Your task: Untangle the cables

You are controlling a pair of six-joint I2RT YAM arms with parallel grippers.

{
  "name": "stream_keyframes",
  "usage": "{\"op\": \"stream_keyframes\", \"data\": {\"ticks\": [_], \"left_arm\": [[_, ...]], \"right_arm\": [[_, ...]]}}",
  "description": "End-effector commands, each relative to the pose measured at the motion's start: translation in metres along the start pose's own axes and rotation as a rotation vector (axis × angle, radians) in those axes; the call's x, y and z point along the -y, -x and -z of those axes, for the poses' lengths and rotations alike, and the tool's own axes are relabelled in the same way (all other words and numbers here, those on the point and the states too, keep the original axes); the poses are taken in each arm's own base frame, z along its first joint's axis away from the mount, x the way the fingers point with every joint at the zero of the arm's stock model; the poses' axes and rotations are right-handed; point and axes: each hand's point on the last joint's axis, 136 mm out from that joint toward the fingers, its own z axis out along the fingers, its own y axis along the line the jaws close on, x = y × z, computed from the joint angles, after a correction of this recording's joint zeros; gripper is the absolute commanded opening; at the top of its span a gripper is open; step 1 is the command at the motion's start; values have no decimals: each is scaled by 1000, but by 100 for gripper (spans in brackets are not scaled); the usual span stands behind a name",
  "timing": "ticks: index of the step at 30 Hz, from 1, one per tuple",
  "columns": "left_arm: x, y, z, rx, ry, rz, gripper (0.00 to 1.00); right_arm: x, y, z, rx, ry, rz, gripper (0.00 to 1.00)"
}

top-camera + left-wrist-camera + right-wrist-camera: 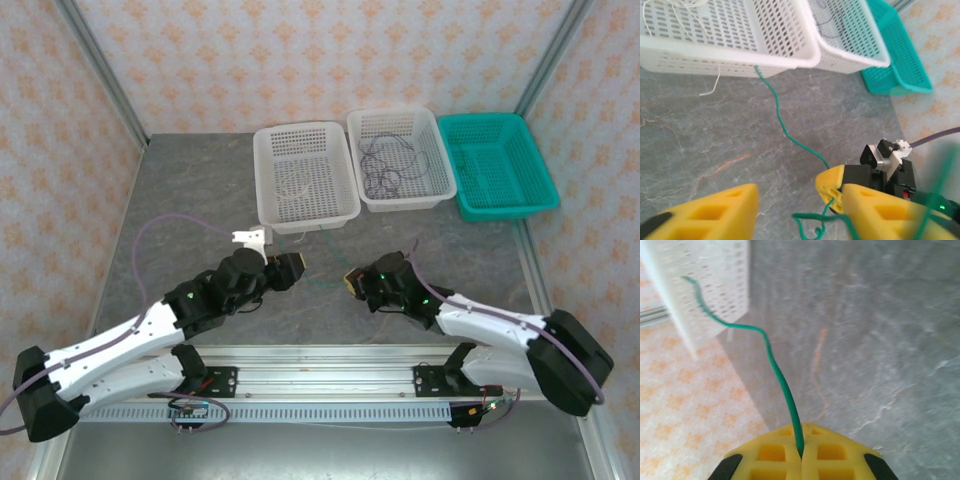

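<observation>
Right pincer: pressed together on the green cable, which comes straight out from between its yellow tips.
Left pincer: spread, with nothing held. It sits just beside the right pincer, and a small loose curl of the green cable lies under its gap.
Green cable: it runs across the bench from the right pincer's grip to the foot of the left white basket. I cannot tell whether its far end is caught at the wall or only touching it.
Other cables: the white cable lies in the left white basket, with a tail poking out through the side. The dark cable lies in the middle white basket.
Step in hand: probably drawing the green cable free of the basket, perhaps to sort it into the teal basket.
Doing it well: pull low and slowly, along the cable's own line and away from the basket wall, so the light basket is not dragged along. Watch the far end. If it snags, ease off and let the left pincer take the cable nearer the basket.
Risks: the thin wire may slip through the tips. The curl near the grip may tighten into a knot.
</observation>
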Motion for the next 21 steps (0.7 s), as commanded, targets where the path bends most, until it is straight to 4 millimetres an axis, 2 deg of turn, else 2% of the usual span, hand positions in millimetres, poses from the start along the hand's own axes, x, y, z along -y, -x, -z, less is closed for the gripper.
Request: {"op": "stream_keyframes", "data": {"ticks": [1,6,11,16,19,21], "left_arm": [[8,20,22,85,-44,-19,59],[25,44,63,167,-152,-30,81],[45,54,94,210,-293,-58,91],[54,47,95,168,-339,-100,94],[57,42,90,146,-349,-113,96],[58,40,88,139,-357,-123,97]], "right_arm": [[-48,1,26,51,105,112,0],[-87,17,65,145,166,166,0],[-122,58,100,298,224,176,0],[-161,117,132,481,300,166,0],[-168,158,142,577,318,109,0],[-162,188,147,646,316,43,0]]}}
